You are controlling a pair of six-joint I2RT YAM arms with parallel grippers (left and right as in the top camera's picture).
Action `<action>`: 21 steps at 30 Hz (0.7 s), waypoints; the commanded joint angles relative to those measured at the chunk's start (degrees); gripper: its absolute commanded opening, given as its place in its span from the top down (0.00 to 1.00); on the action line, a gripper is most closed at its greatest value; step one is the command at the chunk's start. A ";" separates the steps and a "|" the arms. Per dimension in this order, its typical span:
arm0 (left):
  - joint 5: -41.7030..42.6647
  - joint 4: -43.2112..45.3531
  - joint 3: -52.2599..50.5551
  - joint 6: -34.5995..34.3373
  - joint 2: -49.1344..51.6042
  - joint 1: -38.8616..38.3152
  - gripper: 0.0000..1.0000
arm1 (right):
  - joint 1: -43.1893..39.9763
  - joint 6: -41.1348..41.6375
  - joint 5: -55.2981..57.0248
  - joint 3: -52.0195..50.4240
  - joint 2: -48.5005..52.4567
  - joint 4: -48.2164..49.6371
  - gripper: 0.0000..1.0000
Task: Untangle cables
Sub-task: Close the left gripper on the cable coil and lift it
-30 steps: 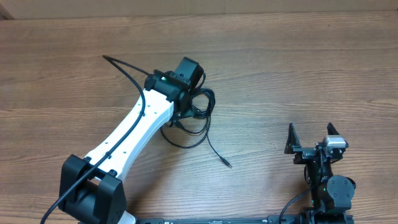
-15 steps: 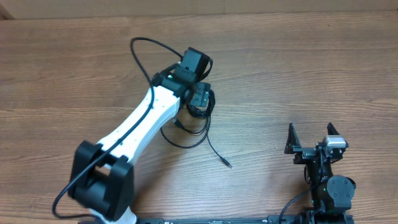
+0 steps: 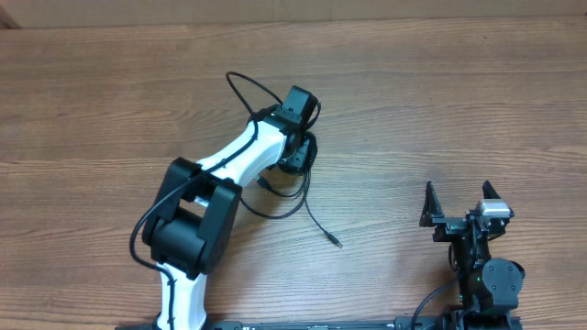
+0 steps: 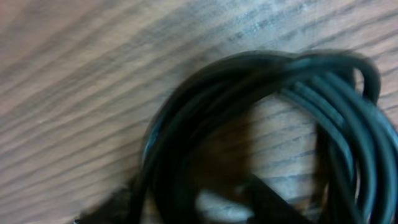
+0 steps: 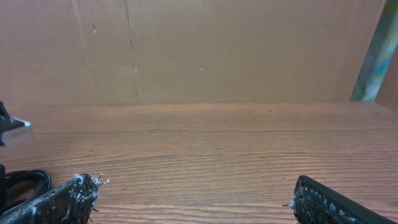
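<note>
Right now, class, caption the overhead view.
Left claw over tangled thin black cables on brown wooden table; right claw open, apart.

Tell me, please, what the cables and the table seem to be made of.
The cables: black jacket, likely rubber or soft plastic, smooth with a slight sheen; faint highlights run along the strands.
The table: wood or wood-look laminate, matte; brown grain lines show, but which one is unclear.

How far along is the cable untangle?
Done: nothing visible; the cables lie as one overlapping coil, with one plug end trailing toward the near edge. In hand: the left gripper is down over the coil, its wrist camera filled with strands, but whether it grips cannot be told. Left: separating both cords; the right gripper sits open at the near right, away from them.
</note>
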 commanded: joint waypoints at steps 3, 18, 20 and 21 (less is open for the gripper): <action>1.16 -1.70 -0.17 -0.76 4.20 -0.24 0.96 | 0.22 -0.07 -0.07 -0.59 -0.57 0.37 0.00; 5.20 -8.46 2.27 -2.93 -1.77 0.17 0.96 | 0.22 -0.07 -0.07 -0.59 -0.57 0.37 0.00; 5.09 -8.90 2.64 -2.93 -3.37 0.22 0.96 | 0.22 -0.07 -0.07 -0.59 -0.57 0.37 0.00; 5.11 -9.29 2.93 -2.93 -4.59 0.42 0.96 | 0.22 -0.09 -0.07 -0.59 -0.57 0.37 0.00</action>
